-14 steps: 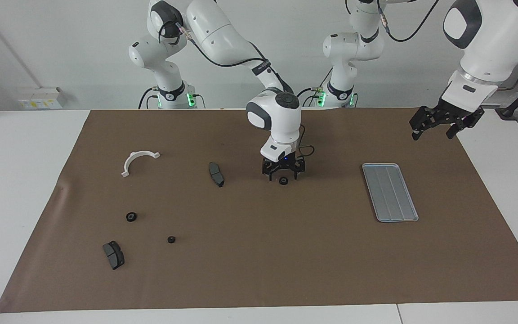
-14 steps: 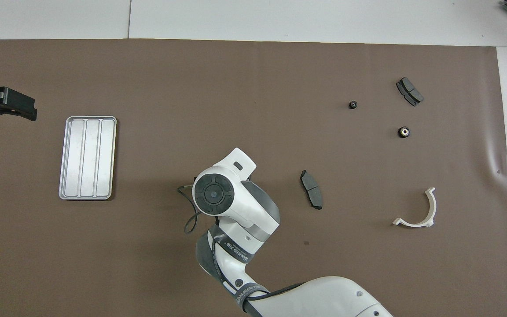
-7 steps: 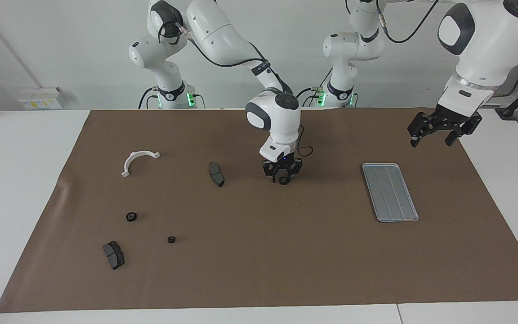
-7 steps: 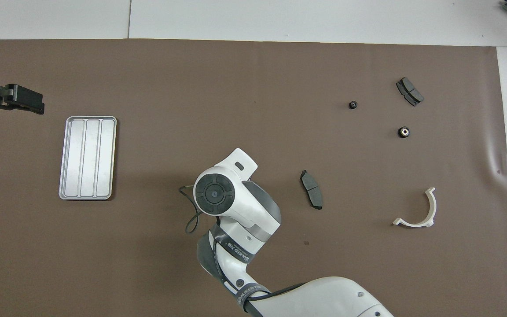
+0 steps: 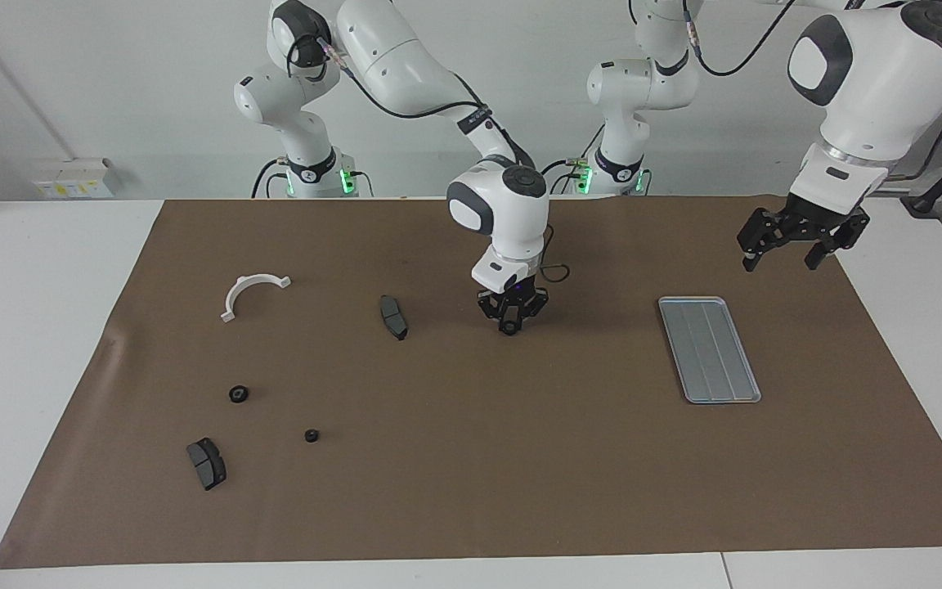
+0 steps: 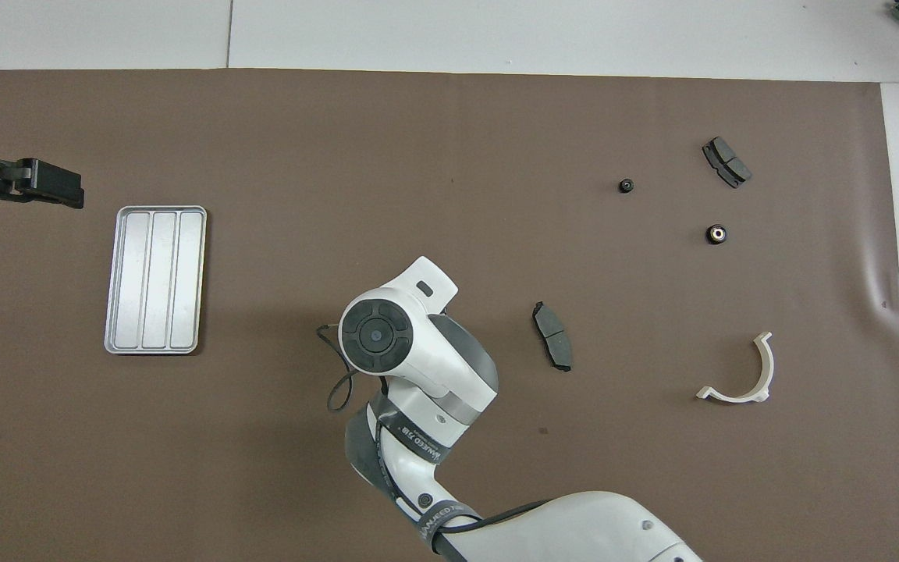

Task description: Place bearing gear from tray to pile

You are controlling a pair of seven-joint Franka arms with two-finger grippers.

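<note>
Right gripper (image 5: 511,325): mid-table, fingers closed on the small black round bearing gear (image 5: 511,328).
Left gripper (image 5: 782,249): jaws spread, empty, above the table edge beside the ridged silver-grey metal tray (image 5: 709,349).

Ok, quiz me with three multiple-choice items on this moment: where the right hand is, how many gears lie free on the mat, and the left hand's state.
1. The right hand is:
A) over the white bracket
B) low at mid-mat, beside a brake pad
C) off the mat
2. Gears lying free on the mat:
A) one
B) two
C) four
3. The left hand is:
A) open, empty
B) shut on a gear
C) shut on a brake pad

Answers:
1 B, it sits down beside that pad.
2 B, two lie toward the right arm's end.
3 A, its fingers hang spread near the tray.
</note>
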